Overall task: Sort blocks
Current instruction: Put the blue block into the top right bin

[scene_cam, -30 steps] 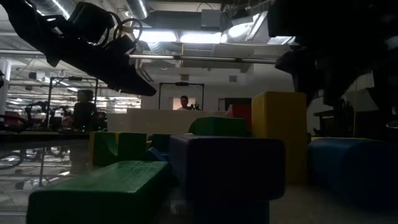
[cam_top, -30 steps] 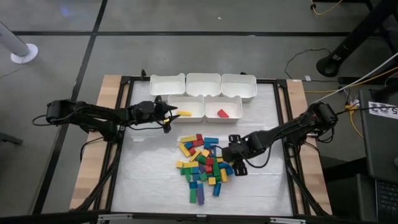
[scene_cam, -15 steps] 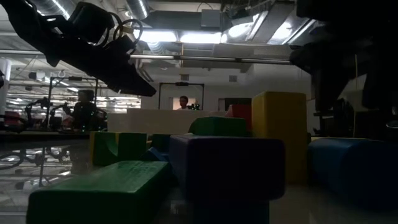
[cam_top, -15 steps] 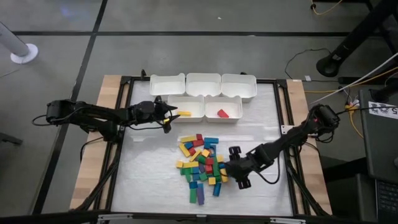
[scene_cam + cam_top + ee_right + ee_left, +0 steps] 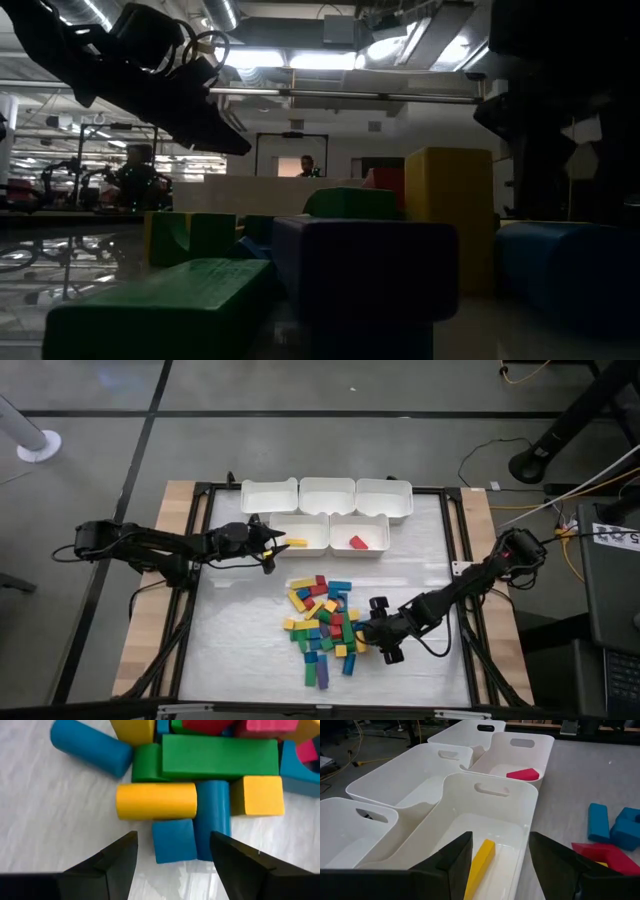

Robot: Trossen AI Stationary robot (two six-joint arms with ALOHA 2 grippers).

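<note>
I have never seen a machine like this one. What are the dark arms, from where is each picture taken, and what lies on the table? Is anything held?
These are two robot arms at a table, each ending in a two-finger gripper. One picture looks straight down from above, one looks level across the table top, and two come from cameras on the wrists.

On the table lie a pile of small coloured blocks and five white bins. One bin holds a yellow block, another a red block.

The left gripper hovers open at the bin with the yellow block and holds nothing. The right gripper is open at the pile's edge, over a small blue block beside a yellow cylinder; it also holds nothing.
</note>
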